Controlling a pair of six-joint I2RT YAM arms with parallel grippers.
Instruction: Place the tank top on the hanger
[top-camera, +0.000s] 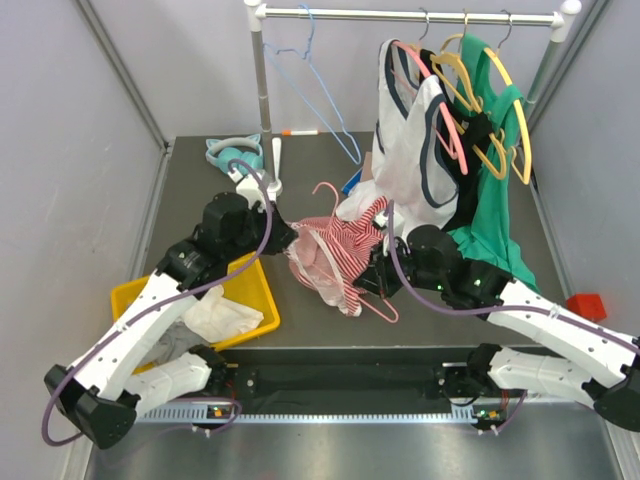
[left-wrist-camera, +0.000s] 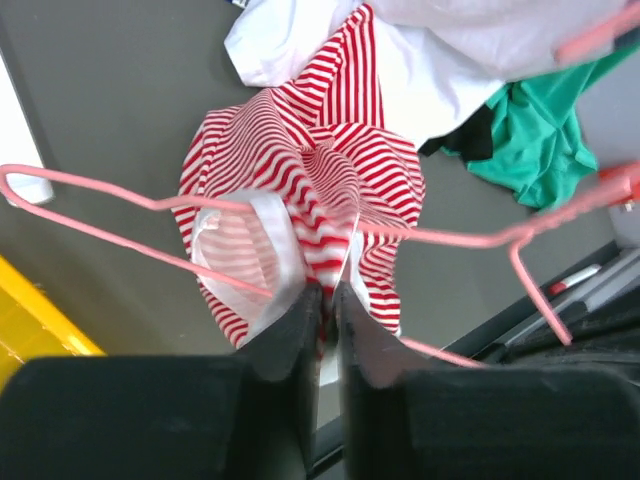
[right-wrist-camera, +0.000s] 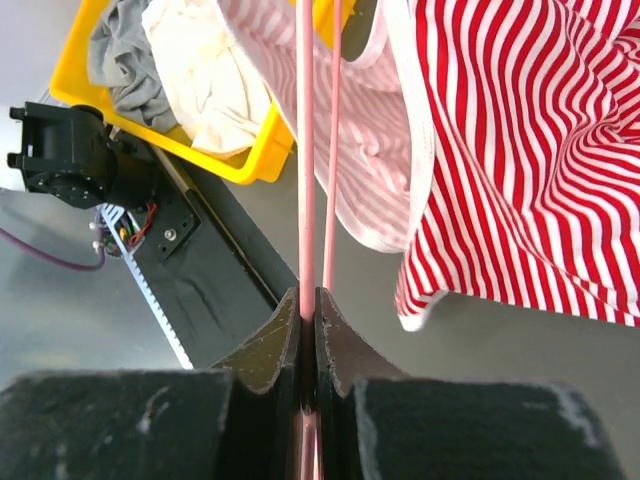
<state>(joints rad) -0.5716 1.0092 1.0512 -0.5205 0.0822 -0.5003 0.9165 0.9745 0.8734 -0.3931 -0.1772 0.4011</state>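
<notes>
Left wrist view: grips a fold of the red-and-white striped tank top (left-wrist-camera: 320, 170) with the left hand (left-wrist-camera: 328, 292), fingers pressed almost together on the cloth. Just past the fingertips, the thin salmon-pink hanger (left-wrist-camera: 430, 238), one wire crossing the top's pale inner side, another running off to the right.

Right wrist view: pinches two of the hanger's slim wires in the right hand (right-wrist-camera: 308, 298), jaws clenched tight around them, striped fabric hanging against those wires a little way ahead.

Top view: keeps the tank top bunched between both hands at the middle of the dark bench (top-camera: 300, 325), with the hanger's hook showing at the bundle's far side. Cannot tell whether the wire is threaded through the garment.

Near the left arm, a yellow bin (top-camera: 255, 290) with white and grey cloth inside. At the back, a rail (top-camera: 400, 15) with a light blue hanger (top-camera: 322, 92), a white top with navy trim (top-camera: 415, 150), yellow hangers (top-camera: 522, 125) and a green garment (top-camera: 490, 220).
</notes>
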